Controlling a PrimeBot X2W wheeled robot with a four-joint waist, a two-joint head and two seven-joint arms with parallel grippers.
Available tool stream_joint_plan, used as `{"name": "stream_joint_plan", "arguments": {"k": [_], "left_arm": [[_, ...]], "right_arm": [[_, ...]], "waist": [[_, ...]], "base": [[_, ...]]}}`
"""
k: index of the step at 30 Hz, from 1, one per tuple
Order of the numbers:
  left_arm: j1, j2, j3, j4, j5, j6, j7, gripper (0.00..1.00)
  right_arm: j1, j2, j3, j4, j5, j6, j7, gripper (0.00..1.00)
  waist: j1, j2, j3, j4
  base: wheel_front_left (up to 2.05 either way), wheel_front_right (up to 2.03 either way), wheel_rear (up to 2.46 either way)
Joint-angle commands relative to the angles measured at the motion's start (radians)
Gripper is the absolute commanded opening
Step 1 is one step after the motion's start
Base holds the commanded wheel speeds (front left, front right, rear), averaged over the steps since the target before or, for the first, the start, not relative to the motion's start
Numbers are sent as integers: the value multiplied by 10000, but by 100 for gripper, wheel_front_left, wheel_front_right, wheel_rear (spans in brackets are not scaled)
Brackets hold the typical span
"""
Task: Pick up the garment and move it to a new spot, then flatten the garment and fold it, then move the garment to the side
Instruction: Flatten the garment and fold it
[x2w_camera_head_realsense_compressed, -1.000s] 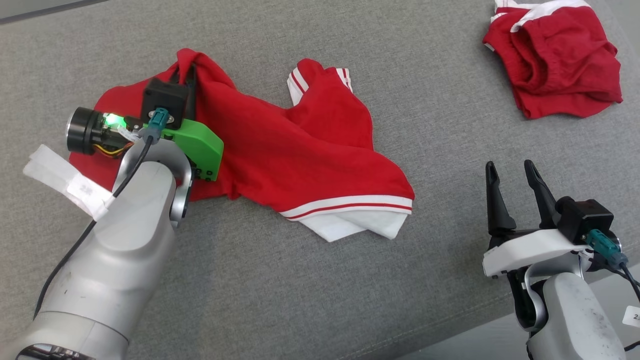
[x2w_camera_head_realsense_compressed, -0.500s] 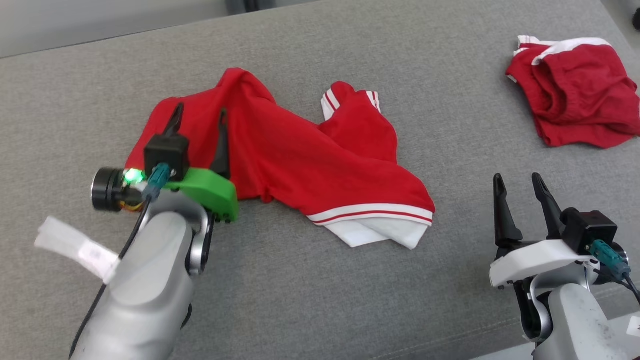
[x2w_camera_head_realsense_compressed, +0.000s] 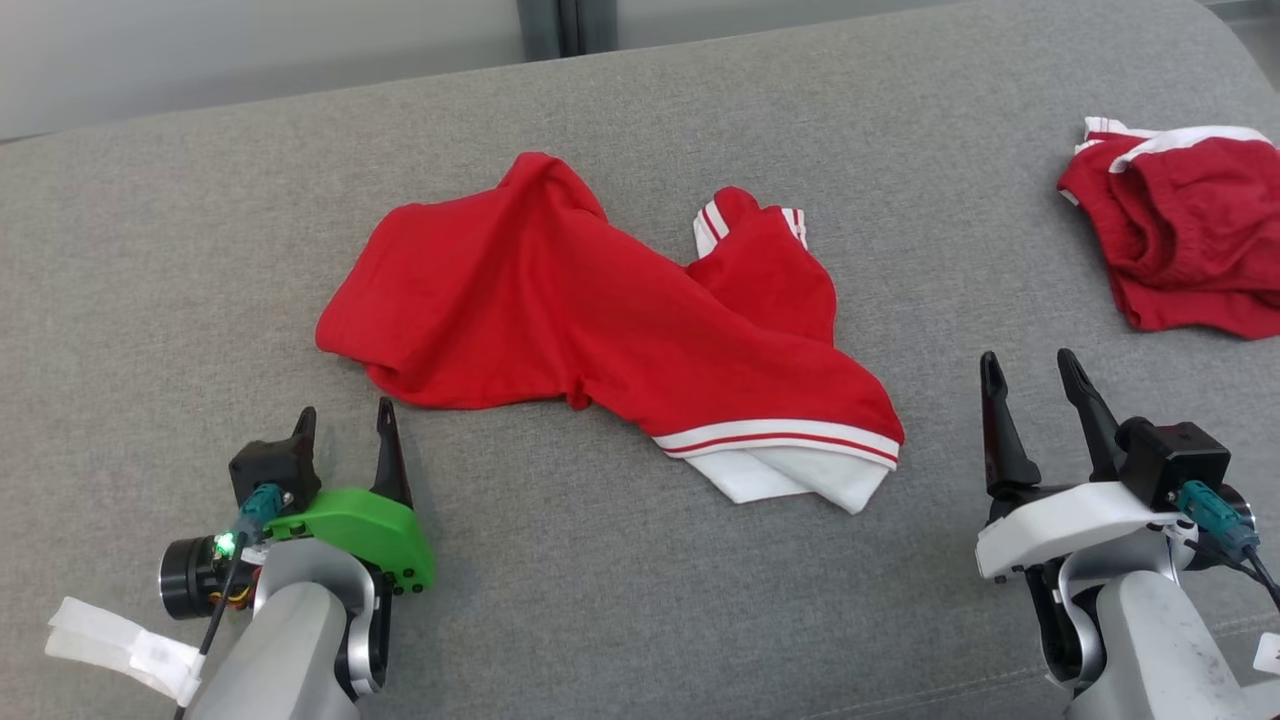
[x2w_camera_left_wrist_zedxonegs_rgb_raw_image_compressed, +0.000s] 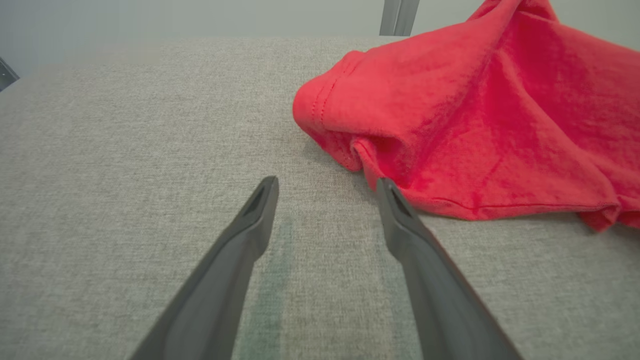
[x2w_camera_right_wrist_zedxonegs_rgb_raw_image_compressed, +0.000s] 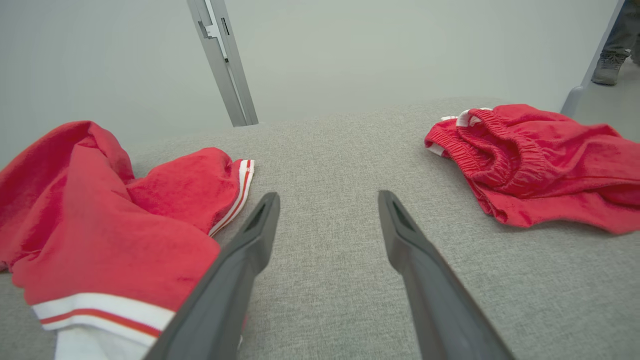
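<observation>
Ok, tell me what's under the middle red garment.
The garment lies on the grey cushion. A white layer pokes out from under its striped hem at the near end. Whatever else is beneath the cloth is covered.

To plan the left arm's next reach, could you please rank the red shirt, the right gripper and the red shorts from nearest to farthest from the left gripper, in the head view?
From the left gripper:
1. red shirt, just ahead and to its right.
2. right gripper, across at the lower right.
3. red shorts, far right, beyond that gripper.
</observation>
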Motion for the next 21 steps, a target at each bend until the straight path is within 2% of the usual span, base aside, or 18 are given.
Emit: {"name": "stream_joint_plan", "arguments": {"k": [1, 7, 11, 12, 13, 18, 21], "left_arm": [[-186, -18, 65, 34, -130, -95, -40, 100], [-482, 4, 237, 331, -349, -74, 107, 100], [-688, 166, 445, 757, -499, 29, 114, 56], [-716, 173, 463, 827, -532, 11, 113, 49], [-746, 184, 481, 891, -573, -37, 107, 48], [-919, 118, 465, 1158, -751, -445, 99, 27], [-1052, 48, 447, 1228, -807, -589, 8, 0]], "right_arm": [[33, -29, -33, -56, -98, -16, 12, 100], [93, -24, -16, -83, -80, -16, 49, 100], [96, -26, -11, -82, -50, -16, 34, 100], [103, -26, -13, -84, -48, -16, 27, 100], [111, -26, -13, -79, -44, -16, 17, 100], [110, -26, 35, -34, -15, -16, -27, 100], [139, -26, 5, -21, -54, -16, -35, 100]], "waist": [[-1, 0, 109, -162], [-1, 0, 189, -507], [-1, 0, 263, -700], [-1, 0, 275, -725], [-1, 0, 286, -746], [-1, 0, 319, -831], [-1, 0, 295, -822]], "base": [[0, 0, 0], [0, 0, 0], [0, 0, 0], [0, 0, 0], [0, 0, 0], [0, 0, 0], [0, 0, 0]]}}
